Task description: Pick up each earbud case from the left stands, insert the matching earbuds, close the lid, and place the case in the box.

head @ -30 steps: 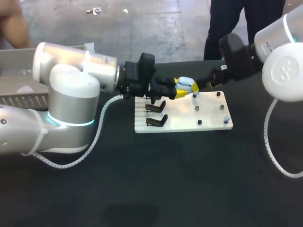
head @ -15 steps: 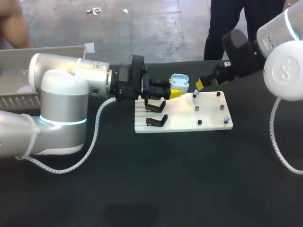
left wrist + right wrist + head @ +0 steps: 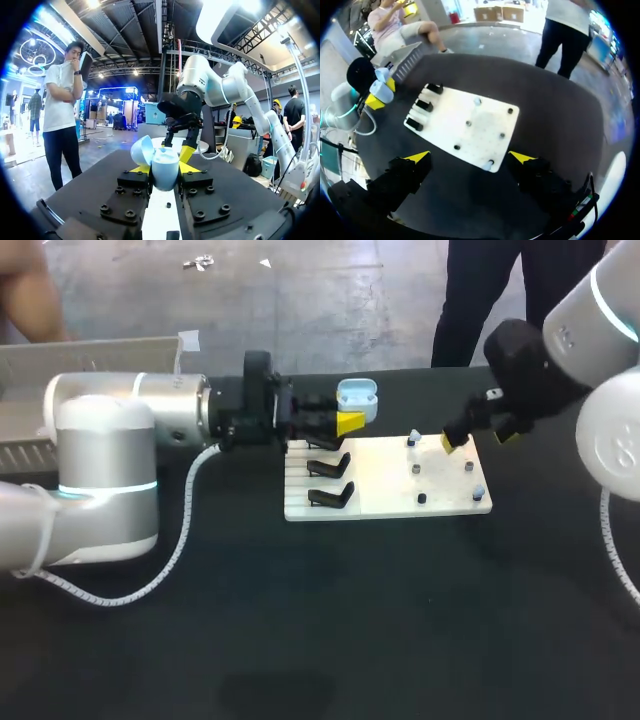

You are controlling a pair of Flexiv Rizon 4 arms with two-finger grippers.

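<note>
A light blue earbud case (image 3: 357,399) with its lid up is held over the table's far side, just beyond the white board (image 3: 390,502). My left gripper (image 3: 348,422) is shut on the case. In the left wrist view the case (image 3: 165,165) sits between the yellow tips of that gripper (image 3: 165,174), lid tilted back. Three black stands (image 3: 330,468) remain on the board's left part. Small pale earbuds (image 3: 414,437) rest on pegs at its right. My right gripper (image 3: 476,439) hangs open above the board's right end, nothing in it. Its own view shows the right gripper (image 3: 470,157) over the board (image 3: 465,125).
A grey box (image 3: 30,430) stands at the far left behind my left arm. Several dark pegs (image 3: 421,498) stick up from the board's right half. Cable loops (image 3: 180,550) lie on the black table beside each arm.
My left arm has drawn back to the left, carrying the open case away from the right gripper. The right gripper has pulled away to the right and lower, over the board's right end.
</note>
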